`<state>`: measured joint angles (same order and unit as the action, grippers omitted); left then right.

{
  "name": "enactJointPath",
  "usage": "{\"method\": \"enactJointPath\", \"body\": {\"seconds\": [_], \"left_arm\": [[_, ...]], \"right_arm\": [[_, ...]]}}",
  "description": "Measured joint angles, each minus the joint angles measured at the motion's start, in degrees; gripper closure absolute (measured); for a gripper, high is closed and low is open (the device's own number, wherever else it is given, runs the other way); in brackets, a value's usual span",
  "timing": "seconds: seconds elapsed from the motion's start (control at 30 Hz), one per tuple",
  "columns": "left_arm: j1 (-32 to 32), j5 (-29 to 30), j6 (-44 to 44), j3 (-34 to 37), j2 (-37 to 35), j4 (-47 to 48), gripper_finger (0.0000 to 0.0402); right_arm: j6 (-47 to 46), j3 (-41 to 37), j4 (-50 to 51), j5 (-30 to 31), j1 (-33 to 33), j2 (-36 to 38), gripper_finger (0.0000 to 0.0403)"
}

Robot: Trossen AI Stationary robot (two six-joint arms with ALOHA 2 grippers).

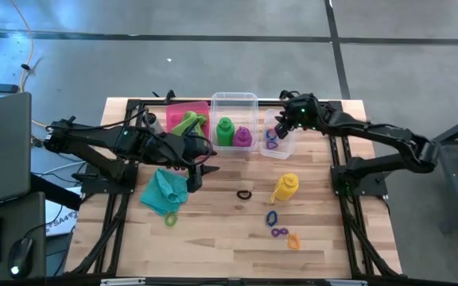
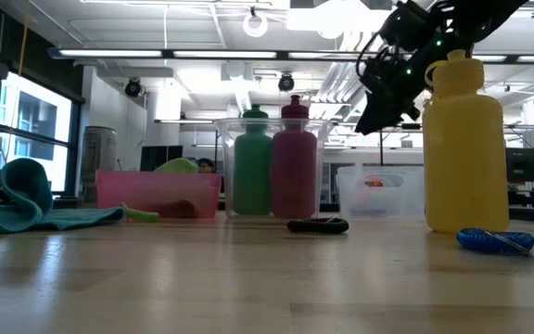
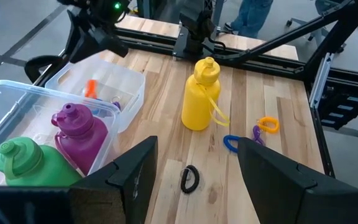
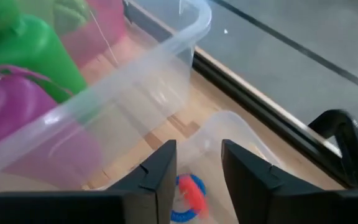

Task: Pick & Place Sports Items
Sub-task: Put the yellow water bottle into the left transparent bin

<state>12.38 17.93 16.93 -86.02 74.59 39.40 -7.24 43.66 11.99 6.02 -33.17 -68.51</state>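
The green bottle [image 1: 225,129] and purple bottle [image 1: 242,137] stand together in the clear bin [image 1: 234,98] at the far middle of the table. My right gripper [image 4: 199,171] hangs over the small clear tub [image 1: 283,151] just right of it, jaws parted and holding nothing, an orange ring [image 4: 192,194] lying in the tub below. The yellow bottle [image 1: 285,188] stands nearer on the wood, a black ring [image 1: 244,194] to its left. My left gripper [image 3: 194,163] waits spread and empty, beside the teal cloth [image 1: 164,191].
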Motion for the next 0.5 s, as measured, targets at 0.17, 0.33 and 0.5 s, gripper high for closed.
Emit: {"method": "enactJointPath", "body": {"seconds": [0.17, 0.33, 0.5], "left_arm": [[0.0, 0.0, 0.0, 0.0, 0.0, 0.02, 0.0186], [0.0, 0.0, 0.0, 0.0, 0.0, 0.02, 0.0186], [0.0, 0.02, 0.0, 0.0, 0.0, 0.02, 0.0186]], "right_arm": [[0.0, 0.0, 2.33, 0.0, 0.0, 4.87, 0.0283], [-0.78, 0.0, 6.25, -0.6, 0.61, 11.27, 0.0289], [-4.62, 0.0, 7.5, -4.56, 2.01, 17.38, 0.0289]]}}
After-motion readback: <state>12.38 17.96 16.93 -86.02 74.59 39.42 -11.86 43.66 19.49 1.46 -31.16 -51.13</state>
